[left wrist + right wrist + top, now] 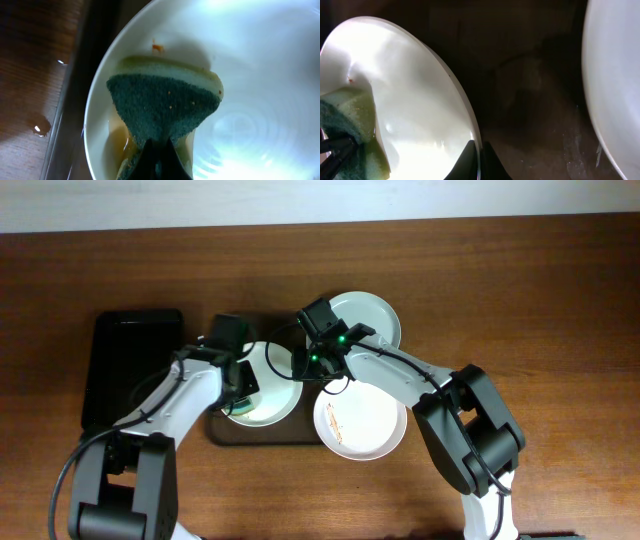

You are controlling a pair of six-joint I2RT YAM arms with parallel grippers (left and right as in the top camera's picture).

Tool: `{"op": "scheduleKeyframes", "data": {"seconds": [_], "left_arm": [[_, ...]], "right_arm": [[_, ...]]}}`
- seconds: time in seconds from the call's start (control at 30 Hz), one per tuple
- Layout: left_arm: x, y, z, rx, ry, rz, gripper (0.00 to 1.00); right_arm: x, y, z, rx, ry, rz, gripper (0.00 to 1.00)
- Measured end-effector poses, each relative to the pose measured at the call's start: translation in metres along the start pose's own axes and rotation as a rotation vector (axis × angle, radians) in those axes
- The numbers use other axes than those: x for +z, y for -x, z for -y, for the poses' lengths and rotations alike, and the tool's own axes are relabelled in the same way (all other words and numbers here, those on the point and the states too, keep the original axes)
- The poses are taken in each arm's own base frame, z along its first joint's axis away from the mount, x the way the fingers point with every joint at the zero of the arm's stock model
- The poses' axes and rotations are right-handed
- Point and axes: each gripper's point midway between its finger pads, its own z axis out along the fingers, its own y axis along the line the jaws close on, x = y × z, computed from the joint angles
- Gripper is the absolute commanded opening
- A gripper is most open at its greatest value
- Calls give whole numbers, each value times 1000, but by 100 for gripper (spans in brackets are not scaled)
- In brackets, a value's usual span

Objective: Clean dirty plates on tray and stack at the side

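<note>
A white plate (275, 402) lies on the dark brown tray (262, 436). My left gripper (245, 390) is shut on a green and yellow sponge (165, 105) and presses it onto this plate (260, 75), near small brown specks and a brownish wet patch. My right gripper (312, 370) is shut on the same plate's right rim (420, 100), one finger on each side (480, 160). A second white plate (360, 420) with thin brown smears lies at the tray's right end. A pale blue-green plate (368, 320) lies behind it.
A smaller black tray (135, 370) lies on the wooden table to the left of the brown tray. The white plate's rim runs close beside the sponge. Another plate's edge (615, 75) shows at the right of the right wrist view.
</note>
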Motion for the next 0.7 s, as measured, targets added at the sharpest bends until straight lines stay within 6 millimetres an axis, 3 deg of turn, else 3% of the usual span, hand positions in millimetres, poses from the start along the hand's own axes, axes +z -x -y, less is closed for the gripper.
{"op": "scheduleKeyframes", "data": {"seconds": [0.1,0.33,0.4,0.5,0.7], "left_arm": [[1,12,4,-29,28,91,1],[-13,80,18,-115,-15,408,1],[-17,91,22,-104,-27,457,1],[-15,87,26,-17,-34,436,1],[2,41,19,151,-11,224,1]], "right_arm": [[0,-1,1,6,-5,-6,4],[1,-4,0,10,-8,-11,4],[1,-5,-1,6,-9,-13,4],[2,-7,-3,2,-8,-15,4],[2,-7,-3,1,-8,-16,4]]}}
